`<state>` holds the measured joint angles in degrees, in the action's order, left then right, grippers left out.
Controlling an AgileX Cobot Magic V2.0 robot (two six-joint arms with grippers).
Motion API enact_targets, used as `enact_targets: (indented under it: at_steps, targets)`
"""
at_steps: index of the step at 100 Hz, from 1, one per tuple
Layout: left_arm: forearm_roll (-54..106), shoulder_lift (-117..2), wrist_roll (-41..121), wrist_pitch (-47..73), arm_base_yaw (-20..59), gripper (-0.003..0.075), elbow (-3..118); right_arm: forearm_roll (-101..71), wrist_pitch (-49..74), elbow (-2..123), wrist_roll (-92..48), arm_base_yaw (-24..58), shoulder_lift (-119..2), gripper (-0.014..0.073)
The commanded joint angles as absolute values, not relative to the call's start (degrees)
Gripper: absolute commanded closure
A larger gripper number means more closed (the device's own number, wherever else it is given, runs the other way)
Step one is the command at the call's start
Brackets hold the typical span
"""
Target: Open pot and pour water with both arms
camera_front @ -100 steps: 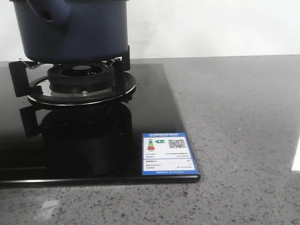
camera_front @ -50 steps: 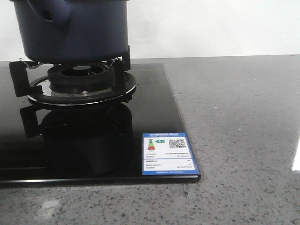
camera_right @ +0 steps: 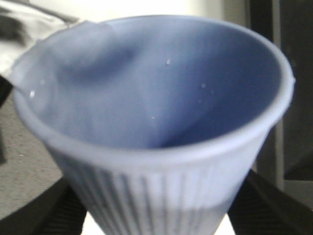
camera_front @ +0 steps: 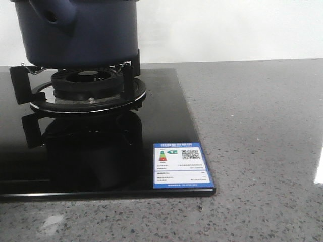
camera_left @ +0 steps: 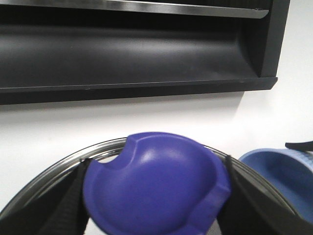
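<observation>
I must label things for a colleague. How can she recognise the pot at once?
Find the black glass hob on the grey speckled counter. On its burner grate stands the pot: large, round, matte navy-blue, with a holed handle stub, unlike the pale blue ribbed cup.

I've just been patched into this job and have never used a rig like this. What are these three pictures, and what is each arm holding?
It is a robot with two arms, each ending in jaws. The wide picture looks forward from the robot: a dark blue pot sits on a gas burner of a black glass hob, set on a grey speckled counter. Neither arm shows there. The other two pictures come from cameras on the wrists. The left one shows its jaws on either side of a purple knob on a lid with a metal rim. The right one shows a light blue ribbed cup between its jaws; no water is visible inside.
</observation>
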<state>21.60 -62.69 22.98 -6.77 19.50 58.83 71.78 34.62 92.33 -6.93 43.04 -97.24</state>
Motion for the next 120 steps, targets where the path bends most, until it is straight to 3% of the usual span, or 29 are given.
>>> enact_targets:
  at_steps: [1,120]
  targets:
    - [21.38,-61.05,22.9,-13.09,19.34,0.0379,61.32,78.5,34.0,94.66,-7.31,43.1,-94.4,0.0273]
    - [21.38,-61.05,22.9,-13.09,19.34,0.0379,61.32,93.54,31.89,94.66,-7.31,43.1,-94.4,0.0274]
